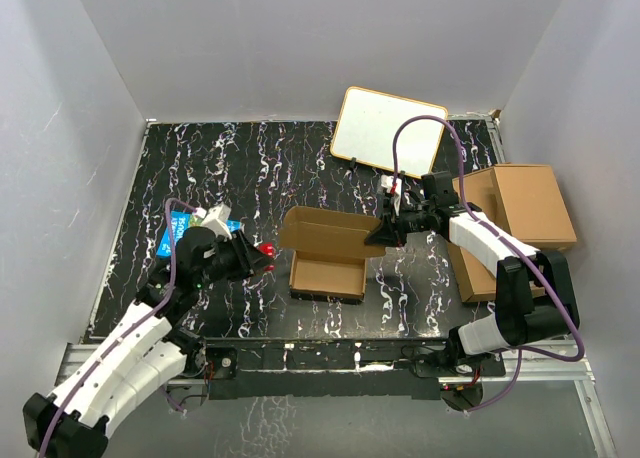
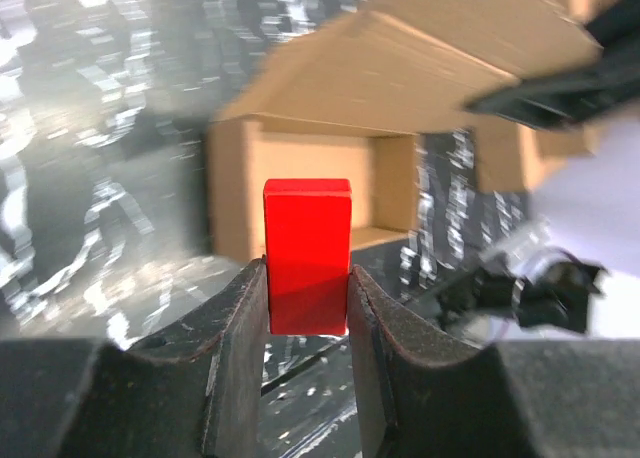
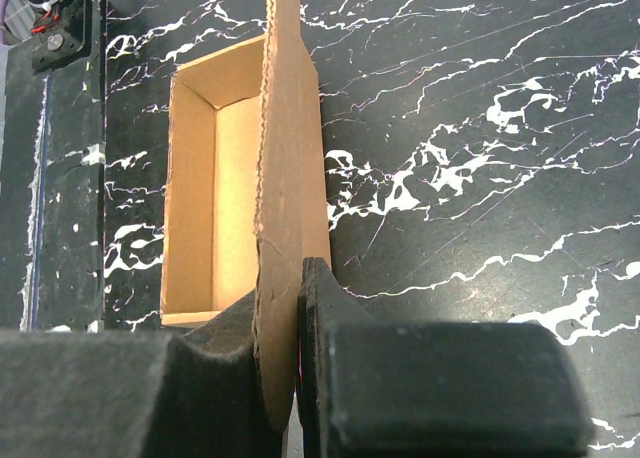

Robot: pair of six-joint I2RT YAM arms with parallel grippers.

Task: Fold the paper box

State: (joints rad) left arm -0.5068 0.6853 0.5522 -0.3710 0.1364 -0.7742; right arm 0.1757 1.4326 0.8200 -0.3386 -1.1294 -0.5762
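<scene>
The paper box [image 1: 327, 275] sits in the middle of the table [image 1: 250, 168], tray open and lid [image 1: 330, 231] raised; the right gripper [image 1: 384, 234] pinches the lid's edge, fingers pressed on the cardboard; the left gripper [image 1: 266, 250], just left of the box and not touching it, clamps a red block [image 2: 306, 256].

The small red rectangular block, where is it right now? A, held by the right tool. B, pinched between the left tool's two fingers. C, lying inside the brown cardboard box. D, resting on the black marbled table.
B: the left wrist view shows the small red rectangular block clamped between the fingers of the left tool, outside the open brown corrugated cardboard box beyond it.
</scene>
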